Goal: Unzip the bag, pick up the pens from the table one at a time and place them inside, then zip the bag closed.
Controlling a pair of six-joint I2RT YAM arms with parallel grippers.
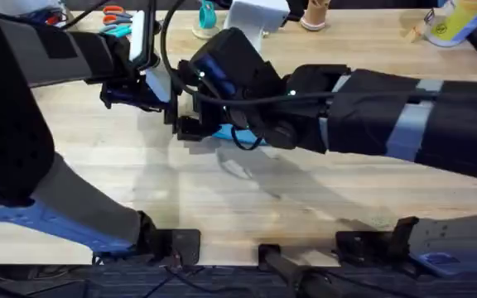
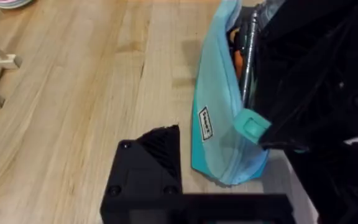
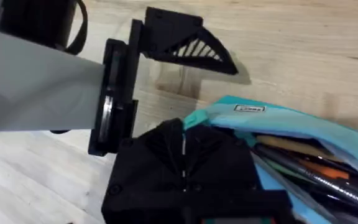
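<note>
Bag [image 2: 219,134] lies on the table [image 2: 73,93] at centre of the overhead frame, mostly hidden under both arms; in the left wrist view its long axis runs from lower edge toward top. Zip open; pens [image 3: 316,171] lie lengthwise inside. Right gripper [image 3: 184,149] fingers closed on the teal tab at the bag's end. Left gripper [image 2: 166,180]: jaws wide open, just beside bag.

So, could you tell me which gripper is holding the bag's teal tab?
The right gripper, pinched shut on the teal tab at the bag's end; the left gripper only sits beside the bag over the table.
</note>
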